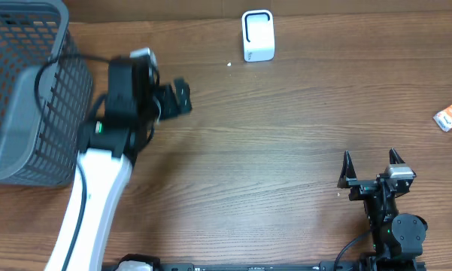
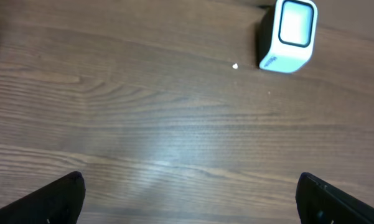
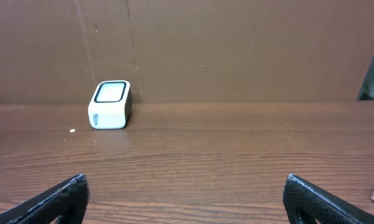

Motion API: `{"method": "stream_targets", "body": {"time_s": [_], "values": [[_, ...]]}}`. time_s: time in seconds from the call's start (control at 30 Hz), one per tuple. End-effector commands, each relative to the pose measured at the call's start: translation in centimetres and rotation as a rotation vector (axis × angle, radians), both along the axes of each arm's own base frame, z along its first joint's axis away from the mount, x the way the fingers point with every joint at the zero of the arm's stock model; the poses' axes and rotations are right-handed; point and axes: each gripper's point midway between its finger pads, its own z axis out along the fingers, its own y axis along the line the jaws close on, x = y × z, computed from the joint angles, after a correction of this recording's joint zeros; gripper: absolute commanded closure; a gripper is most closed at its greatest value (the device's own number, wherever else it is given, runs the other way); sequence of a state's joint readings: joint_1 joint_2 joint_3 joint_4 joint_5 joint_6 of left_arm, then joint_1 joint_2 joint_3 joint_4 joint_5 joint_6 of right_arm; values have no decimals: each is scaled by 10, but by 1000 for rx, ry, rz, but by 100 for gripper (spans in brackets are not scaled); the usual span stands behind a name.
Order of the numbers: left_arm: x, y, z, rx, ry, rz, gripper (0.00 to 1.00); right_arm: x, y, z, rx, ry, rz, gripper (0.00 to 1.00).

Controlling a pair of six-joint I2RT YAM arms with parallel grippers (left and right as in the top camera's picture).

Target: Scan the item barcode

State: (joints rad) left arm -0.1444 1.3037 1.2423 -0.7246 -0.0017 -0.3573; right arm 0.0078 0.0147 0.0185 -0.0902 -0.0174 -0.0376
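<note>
Left gripper (image 2: 190, 186) and right gripper (image 1: 370, 158) both gape wide and empty, well clear of the white boxy plastic scanner (image 1: 257, 35) and the small orange-white packet (image 1: 450, 117).

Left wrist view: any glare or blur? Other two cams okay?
Left wrist: pale glare patch on the table, barcode scanner slightly soft, dark smear at the left edge. Right wrist: even light, barcode scanner crisp, no glare. Overhead: even, faint shadows; packet at right too small to read.

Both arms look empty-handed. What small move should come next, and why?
Probably the right gripper should swing toward the small packet off to its right: its jaws stand open and empty, the packet lies nearest it, and the white scanner stands farther back.
</note>
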Motion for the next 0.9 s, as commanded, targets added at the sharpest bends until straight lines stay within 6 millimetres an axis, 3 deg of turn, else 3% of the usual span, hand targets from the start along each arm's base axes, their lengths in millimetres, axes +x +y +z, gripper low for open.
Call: {"method": "stream_targets", "body": {"time_s": [0.0,0.2,0.33,0.67,0.87], "values": [[-36,8,6,81,-118,-67,0,0,-3,-1,-5,-8,-16,0],[-94,20,20,97,-346,-68,0,0,-3,-1,-5,-8,-16,0],[-120,24,26,101,-445,-70,0,0,-3,-1,-5,-8,-16,0],[-137,24,-10,91,-486,-75,0,0,-3,-1,-5,-8,-16,0],[-142,35,-26,96,-572,-24,0,0,-3,-1,-5,-8,-16,0]]}}
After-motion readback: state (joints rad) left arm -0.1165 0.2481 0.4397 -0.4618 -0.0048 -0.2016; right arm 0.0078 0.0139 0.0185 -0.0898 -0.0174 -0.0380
